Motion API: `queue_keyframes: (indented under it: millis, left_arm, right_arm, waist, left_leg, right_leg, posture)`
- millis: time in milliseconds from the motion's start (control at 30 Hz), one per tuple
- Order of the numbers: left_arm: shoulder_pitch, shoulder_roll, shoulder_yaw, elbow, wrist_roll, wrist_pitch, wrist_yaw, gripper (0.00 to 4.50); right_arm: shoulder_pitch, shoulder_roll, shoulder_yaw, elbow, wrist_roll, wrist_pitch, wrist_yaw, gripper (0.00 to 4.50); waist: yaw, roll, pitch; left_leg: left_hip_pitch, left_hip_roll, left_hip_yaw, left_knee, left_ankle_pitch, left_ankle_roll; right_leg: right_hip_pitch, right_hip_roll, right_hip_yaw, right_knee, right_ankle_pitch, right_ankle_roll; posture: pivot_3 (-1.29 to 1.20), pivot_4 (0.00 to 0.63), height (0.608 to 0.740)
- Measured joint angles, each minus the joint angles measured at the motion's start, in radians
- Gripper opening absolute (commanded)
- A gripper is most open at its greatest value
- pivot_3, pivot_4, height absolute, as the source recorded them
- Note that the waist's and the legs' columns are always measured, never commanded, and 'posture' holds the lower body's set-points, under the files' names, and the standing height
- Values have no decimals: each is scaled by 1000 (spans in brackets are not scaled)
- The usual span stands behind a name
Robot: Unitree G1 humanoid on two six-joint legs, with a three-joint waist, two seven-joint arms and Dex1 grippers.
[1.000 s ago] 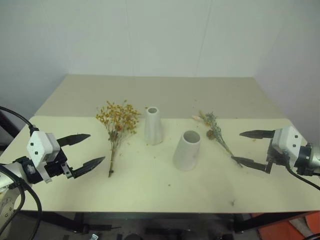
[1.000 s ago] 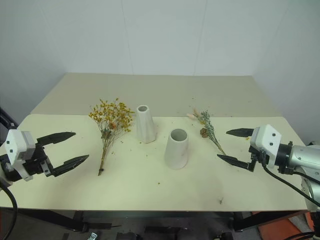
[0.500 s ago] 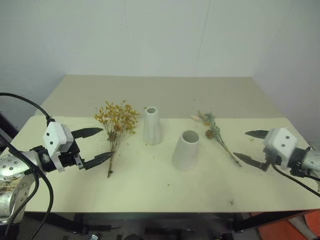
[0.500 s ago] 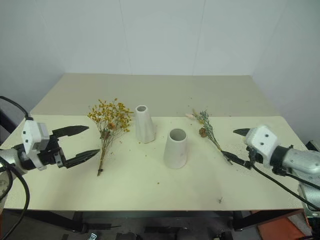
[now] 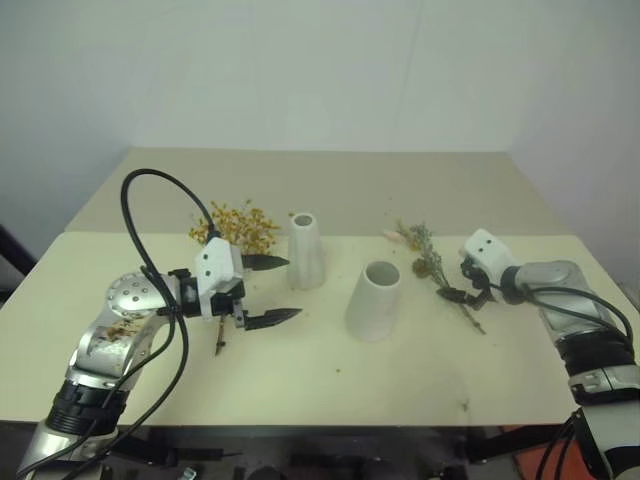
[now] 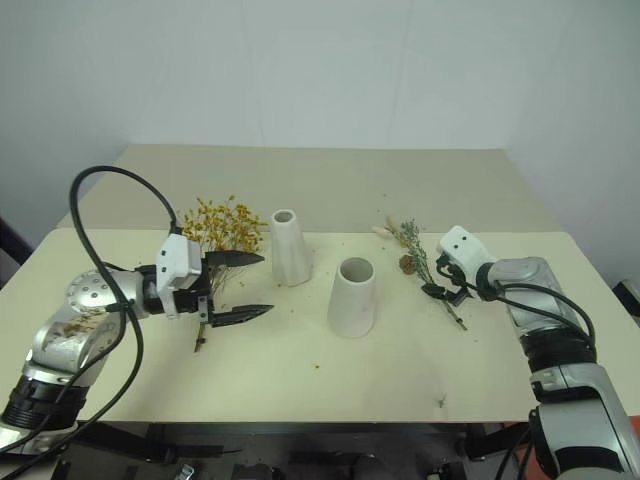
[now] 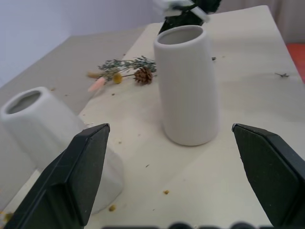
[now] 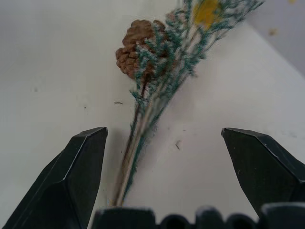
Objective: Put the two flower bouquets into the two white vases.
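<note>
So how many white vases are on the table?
2. The slim vase stands just right of the yellow bouquet; the wide vase stands nearer the front, between the slim one and the pinecone sprig. None seems hidden.

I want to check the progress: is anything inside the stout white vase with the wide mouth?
No stem or flower rises from the stout matte white vase. Its round mouth looks dark and empty, but its own wall hides the bottom of the inside.

My black-fingered left gripper (image 5: 268, 291) gapes wide, pointing right; my right gripper (image 8: 162, 157) angles down, jaws spread.
</note>
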Motion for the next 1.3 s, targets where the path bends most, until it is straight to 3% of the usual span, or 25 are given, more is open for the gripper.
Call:
queue_keyframes:
  millis: [33,133,367,500,767,900,1000,1167,1300]
  left_arm:
    - [-2,-5,0,3,3,-2,1,4500]
    - [-12,-18,-1,9,13,-5,4,4500]
    - [24,-30,-2,-3,30,-8,9,4500]
    - [25,-30,1,-6,31,-8,14,4500]
    - [41,-16,14,-7,31,-10,14,4500]
    - [67,-1,38,-10,30,-10,16,4500]
    - [78,12,54,-10,29,-10,15,4500]
    - [90,18,67,-9,28,-10,4,4500]
    - [69,18,67,2,28,-12,-9,4500]
  right_arm:
    - [-12,5,3,21,-5,-1,5,4487]
    - [-40,9,10,67,-15,0,19,3908]
    - [-71,21,14,116,-31,13,39,1356]
    - [-79,22,20,124,-48,13,50,119]
    - [-52,42,-19,62,-50,15,-26,54]
    - [43,128,-246,-116,42,-61,-253,54]
    - [128,187,-359,-312,114,-181,-342,54]
    - [197,347,-479,-670,448,-151,-344,54]
    - [187,418,-540,-823,721,-102,-347,54]
  waist:
    - [0,0,0]
    - [0,0,0]
    - [-3,0,0]
    - [-2,0,0]
    - [-3,0,0]
    - [-1,0,0]
    - [0,0,0]
    - [-4,1,0]
    - [0,1,0]
  left_leg:
    - [-1,0,0,0,0,0]
    - [0,0,0,0,0,0]
    - [1,0,0,0,0,0]
    - [1,0,0,0,0,0]
    - [1,0,0,0,0,0]
    - [-3,0,-1,0,0,0]
    - [-9,0,-1,1,0,0]
    - [-8,1,-1,1,0,0]
    - [-8,1,-2,1,0,0]
  right_leg:
    - [-1,0,0,0,0,0]
    - [0,0,0,0,1,1]
    - [0,0,0,0,1,1]
    - [0,0,0,1,1,1]
    - [0,0,0,1,1,1]
    - [-5,0,1,3,1,1]
    - [-12,0,1,5,1,1]
    - [-12,0,1,6,2,0]
    - [-12,0,0,5,2,0]
  posture:
    - [0,150,740]
    - [0,150,740]
    - [0,150,740]
    - [0,150,740]
    - [0,150,740]
    - [0,150,740]
    - [0,150,740]
    - [0,150,740]
    - [0,150,740]
